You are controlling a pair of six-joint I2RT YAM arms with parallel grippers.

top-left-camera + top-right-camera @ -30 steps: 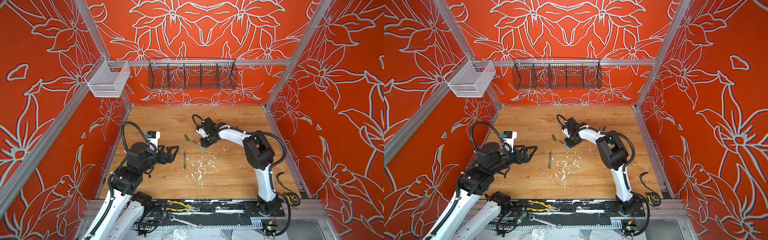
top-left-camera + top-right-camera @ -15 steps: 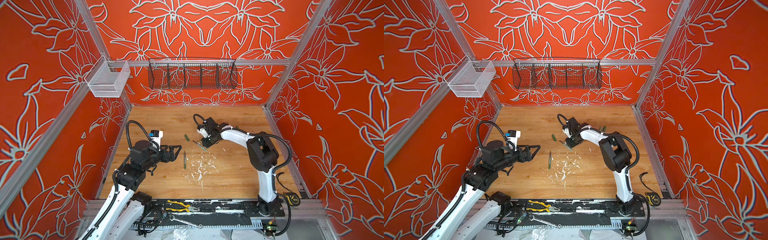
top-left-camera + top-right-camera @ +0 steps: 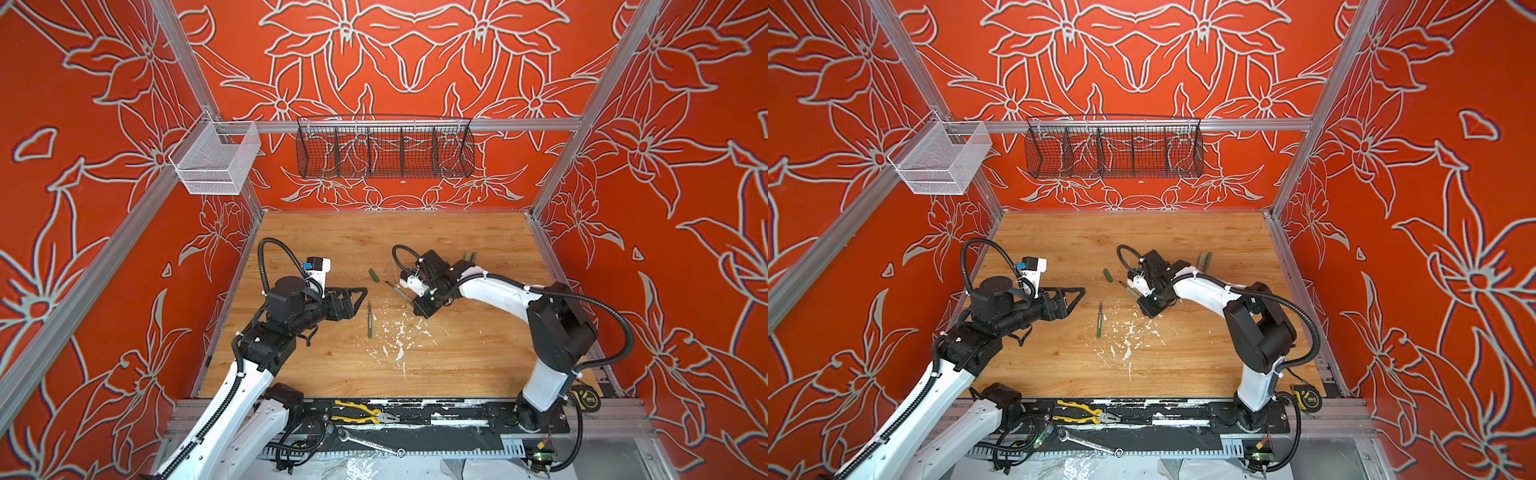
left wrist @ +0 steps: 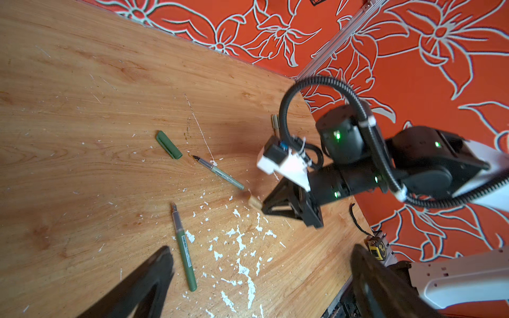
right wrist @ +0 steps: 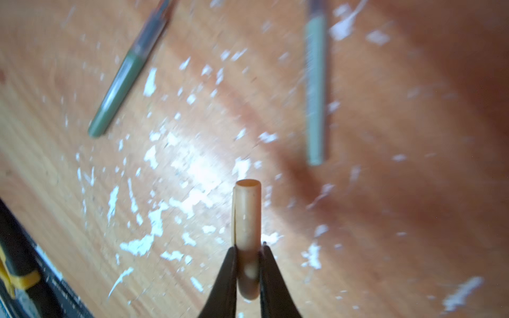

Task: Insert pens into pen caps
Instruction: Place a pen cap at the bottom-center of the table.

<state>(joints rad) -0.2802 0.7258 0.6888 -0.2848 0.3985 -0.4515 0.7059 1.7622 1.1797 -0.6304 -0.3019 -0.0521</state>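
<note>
Tan pen cap: the tan pen cap [image 5: 246, 217], a short plastic tube, is pinched near its rounded end, with its open mouth pointing away from the pincer. It sits low over the middle of the table.
Right gripper: the black right gripper [image 5: 248, 249] has its jaws closed tight on the tan pen cap.
Pale green pen: a thin, pale grey-green plastic pen [image 4: 219, 173], uncapped with a dark tip, lies flat. Its blunt end is just beside the held cap.
Dark green pen: a thin dark green plastic pen [image 4: 184, 247], also uncapped, lies flat between the two grippers.
Dark green pen cap: a stubby dark green plastic pen cap [image 4: 168, 144] lies flat near the pale pen's tip, not touching it.
Left gripper: the black left gripper [image 4: 261, 249] has its jaws spread wide, holding nothing. One of its fingers [image 4: 162, 261] is just beside the dark green pen.
Table: a light wooden table [image 3: 457, 353] is scattered with white flecks [image 3: 399, 336] near the pens.
Front rail: yellow-handled pliers [image 3: 361, 411] and a silver wrench [image 3: 368, 442] lie at the near edge.
</note>
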